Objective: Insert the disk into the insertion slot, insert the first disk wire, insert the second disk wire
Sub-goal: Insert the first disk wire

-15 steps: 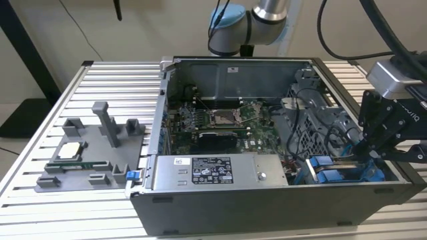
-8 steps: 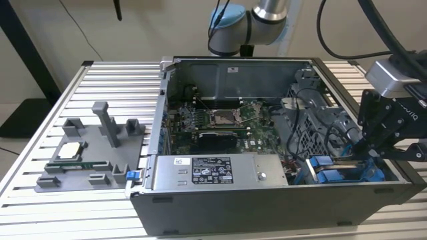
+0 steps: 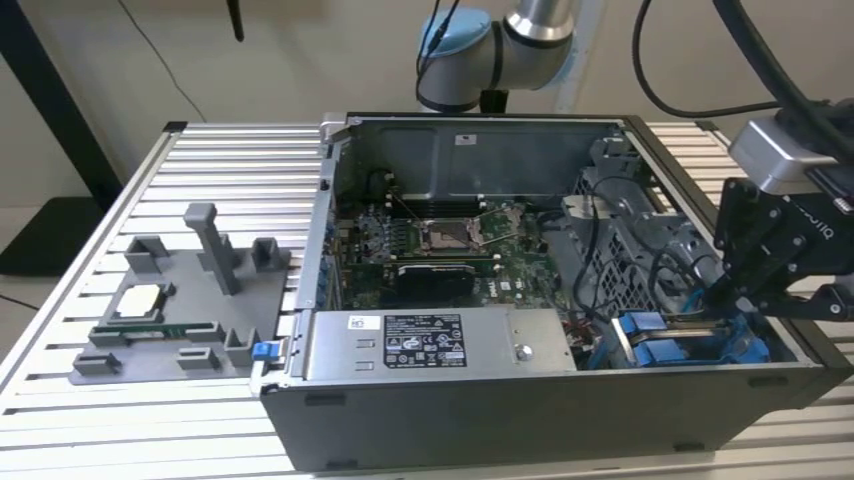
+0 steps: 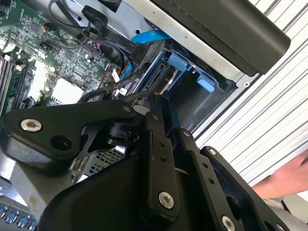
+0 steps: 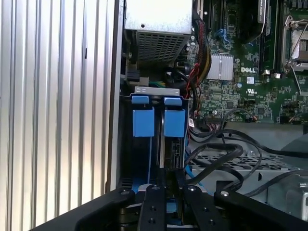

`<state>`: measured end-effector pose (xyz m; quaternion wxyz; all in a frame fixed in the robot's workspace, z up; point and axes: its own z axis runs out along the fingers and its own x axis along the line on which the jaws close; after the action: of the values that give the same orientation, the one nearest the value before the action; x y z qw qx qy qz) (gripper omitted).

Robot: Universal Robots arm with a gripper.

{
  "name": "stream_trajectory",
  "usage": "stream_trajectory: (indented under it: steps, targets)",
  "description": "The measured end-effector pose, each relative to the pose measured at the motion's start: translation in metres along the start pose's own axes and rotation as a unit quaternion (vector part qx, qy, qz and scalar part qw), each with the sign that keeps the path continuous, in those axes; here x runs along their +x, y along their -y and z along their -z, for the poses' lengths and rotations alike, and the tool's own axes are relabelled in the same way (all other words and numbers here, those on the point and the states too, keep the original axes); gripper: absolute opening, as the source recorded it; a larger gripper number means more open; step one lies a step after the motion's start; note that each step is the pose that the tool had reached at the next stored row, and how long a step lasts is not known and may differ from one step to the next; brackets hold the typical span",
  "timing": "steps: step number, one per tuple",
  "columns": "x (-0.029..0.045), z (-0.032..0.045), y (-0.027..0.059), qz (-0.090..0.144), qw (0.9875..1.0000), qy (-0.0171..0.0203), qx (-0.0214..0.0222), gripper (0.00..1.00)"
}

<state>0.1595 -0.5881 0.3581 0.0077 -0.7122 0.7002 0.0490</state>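
The disk (image 5: 174, 148) stands on edge in the insertion slot (image 5: 179, 91) of the drive cage, with its blue carrier tab (image 5: 174, 122) at the far end. In the exterior view the cage (image 3: 667, 350) is at the case's near right corner. My gripper (image 5: 172, 186) hangs right over the disk's near end, fingers (image 5: 153, 207) drawn close together. A black disk wire (image 4: 108, 98) runs out from the gripper's tip (image 4: 154, 98); its plug is hidden between the fingers. In the exterior view the gripper (image 3: 727, 300) reaches down into the cage.
A second bay with a blue tab (image 5: 143, 122) lies beside the disk. Black cables (image 5: 216, 154) loop over the perforated cage. The grey power supply (image 3: 441, 345) and motherboard (image 3: 441, 240) fill the case. A fixture plate (image 3: 174, 320) sits on the exterior view's left. A hand (image 4: 284, 180) rests outside the case.
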Motion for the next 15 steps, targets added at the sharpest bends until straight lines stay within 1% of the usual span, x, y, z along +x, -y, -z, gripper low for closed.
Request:
stream_trajectory:
  steps: [5,11,15]
  targets:
    - [-0.0031,-0.0017,0.0005,0.000,1.0000,0.0001,0.0000,0.00]
    - [-0.0058,-0.0049,0.0062,0.000,1.0000,0.0000,0.0000,0.00]
    - [-0.0086,-0.0079,0.0074,0.000,1.0000,0.0000,0.0000,0.00]
